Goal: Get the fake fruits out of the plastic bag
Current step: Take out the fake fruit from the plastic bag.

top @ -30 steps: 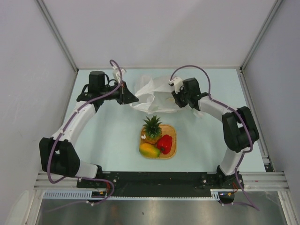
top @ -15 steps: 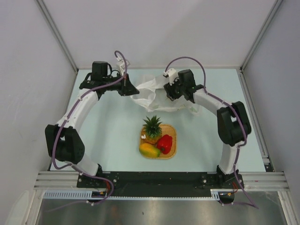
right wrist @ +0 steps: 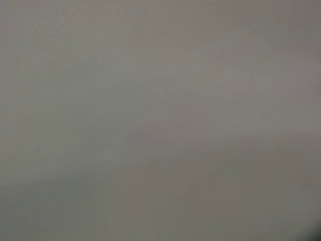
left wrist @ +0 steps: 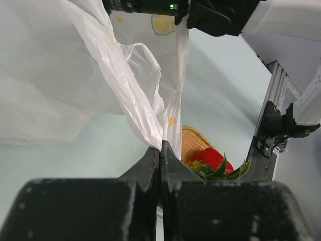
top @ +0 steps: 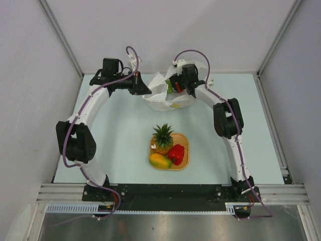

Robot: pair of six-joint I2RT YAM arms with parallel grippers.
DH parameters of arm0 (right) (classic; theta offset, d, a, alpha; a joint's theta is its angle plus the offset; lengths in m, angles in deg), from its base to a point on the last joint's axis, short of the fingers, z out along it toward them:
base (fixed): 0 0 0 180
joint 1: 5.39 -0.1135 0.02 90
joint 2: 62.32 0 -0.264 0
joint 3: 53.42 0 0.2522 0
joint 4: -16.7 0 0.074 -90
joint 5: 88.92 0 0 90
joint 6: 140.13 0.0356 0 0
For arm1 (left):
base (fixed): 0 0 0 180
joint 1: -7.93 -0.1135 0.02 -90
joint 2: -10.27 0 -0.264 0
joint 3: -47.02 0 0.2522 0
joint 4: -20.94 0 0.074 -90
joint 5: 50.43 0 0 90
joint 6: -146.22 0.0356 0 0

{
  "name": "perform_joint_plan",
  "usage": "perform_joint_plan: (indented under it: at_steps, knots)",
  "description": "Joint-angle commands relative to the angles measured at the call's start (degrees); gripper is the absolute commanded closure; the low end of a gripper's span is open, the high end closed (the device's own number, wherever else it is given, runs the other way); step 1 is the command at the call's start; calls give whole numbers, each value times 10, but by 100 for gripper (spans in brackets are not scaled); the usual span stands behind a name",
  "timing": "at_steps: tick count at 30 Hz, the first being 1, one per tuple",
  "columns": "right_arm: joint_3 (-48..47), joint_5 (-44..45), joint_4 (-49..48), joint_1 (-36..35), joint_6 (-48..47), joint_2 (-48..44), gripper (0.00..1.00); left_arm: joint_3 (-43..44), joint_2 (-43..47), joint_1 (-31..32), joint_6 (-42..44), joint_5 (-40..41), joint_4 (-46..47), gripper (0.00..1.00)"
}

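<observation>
Top external view: plastic bag (top: 161, 100) at the far side of the surface (top: 115, 131), edge pinched in the left hand (top: 146, 91), right hand (top: 174, 87) at it (spread or not, I cannot tell); nearer, woven mat (top: 185, 145) carries pineapple (top: 163, 138), pepper (top: 176, 153), mango (top: 159, 160).

Thin translucent film for the plastic bag (left wrist: 75, 75) (crinkled, faintly shiny), glossy moulded plastic red pepper piece (top: 176, 153), coarsely woven mat (top: 181, 139), smooth matt desk (top: 115, 140)
</observation>
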Motion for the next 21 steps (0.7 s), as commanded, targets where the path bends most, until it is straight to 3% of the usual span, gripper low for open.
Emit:
perform_joint_plan:
  at_steps: [1,7,8,11,13,17,21]
  knots:
    - [-81,35,-34,5,16,68,5,32,-16,-4,0,-22,-30,100]
    - [-331,56,40,9,6,243,6,32,-30,-4,22,2,-54,100]
    - [-372,57,53,11,2,261,19,35,-32,-4,26,6,-61,100]
    - [-322,49,-32,24,2,237,43,35,-37,-3,31,14,-63,100]
    - [-256,15,-61,32,15,194,50,29,-39,-4,21,17,-52,100]
    - [-218,-102,-15,51,55,128,72,22,-45,-3,-5,9,-21,100]
    - [-169,-212,15,65,67,41,85,21,-53,-3,-47,-6,16,100]
